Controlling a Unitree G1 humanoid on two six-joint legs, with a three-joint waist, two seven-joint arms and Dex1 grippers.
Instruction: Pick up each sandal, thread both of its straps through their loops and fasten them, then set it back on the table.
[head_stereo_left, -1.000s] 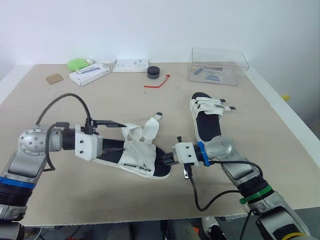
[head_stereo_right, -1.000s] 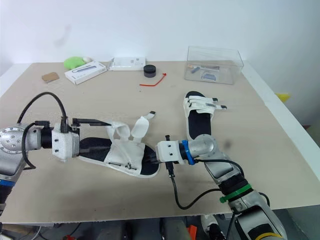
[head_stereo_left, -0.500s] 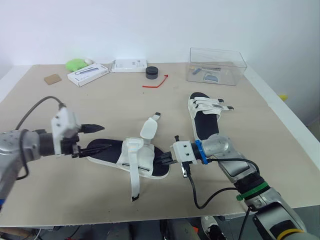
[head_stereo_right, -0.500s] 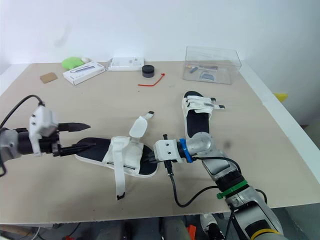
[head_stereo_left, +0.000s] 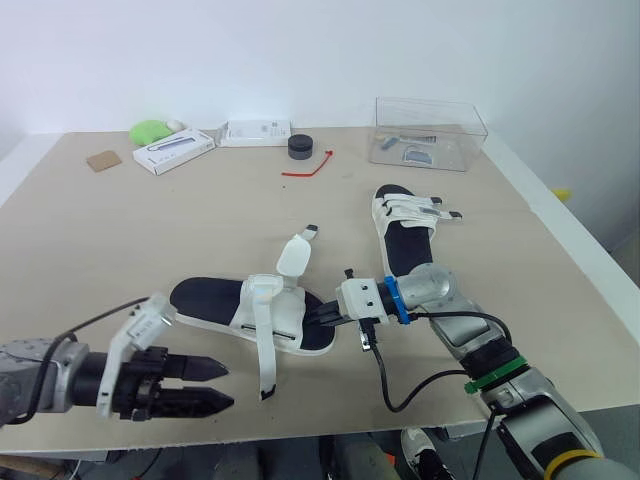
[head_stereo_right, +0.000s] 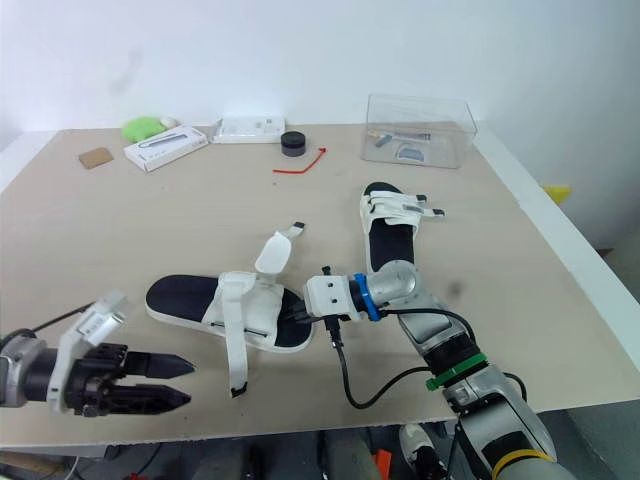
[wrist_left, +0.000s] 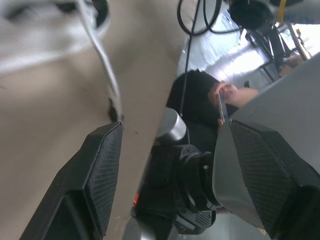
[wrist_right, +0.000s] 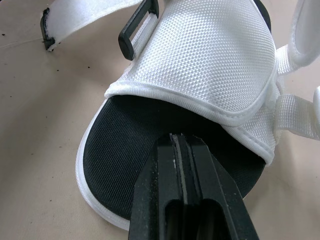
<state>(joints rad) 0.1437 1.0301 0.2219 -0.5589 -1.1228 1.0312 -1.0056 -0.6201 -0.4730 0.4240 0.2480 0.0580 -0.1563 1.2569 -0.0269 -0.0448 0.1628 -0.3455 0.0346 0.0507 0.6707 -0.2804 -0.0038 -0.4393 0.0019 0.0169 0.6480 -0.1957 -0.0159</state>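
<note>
A white-strapped sandal with a black footbed (head_stereo_left: 215, 300) lies flat on the table, near the front. Its long strap (head_stereo_left: 265, 355) trails loose toward the front edge, and a second strap flap (head_stereo_left: 297, 255) stands up. My right gripper (head_stereo_left: 322, 316) is shut, and its tips (wrist_right: 180, 137) rest on the footbed at the toe end with nothing between them. My left gripper (head_stereo_left: 228, 386) hovers open and empty by the front left edge, apart from the sandal. The other sandal (head_stereo_left: 410, 235) lies further back on the right, straps across it.
Along the back stand a clear plastic box (head_stereo_left: 428, 132), a black round object (head_stereo_left: 298, 146), a red tie (head_stereo_left: 305, 165), two white boxes (head_stereo_left: 178, 150), a green object (head_stereo_left: 152, 129) and a brown pad (head_stereo_left: 101, 160). A person's hand (wrist_left: 225, 95) shows beyond the table edge.
My left gripper has let go of the sandal and drawn back to the front left edge. The sandal now lies flat with its long strap dropped forward. The right gripper stays at the toe.
</note>
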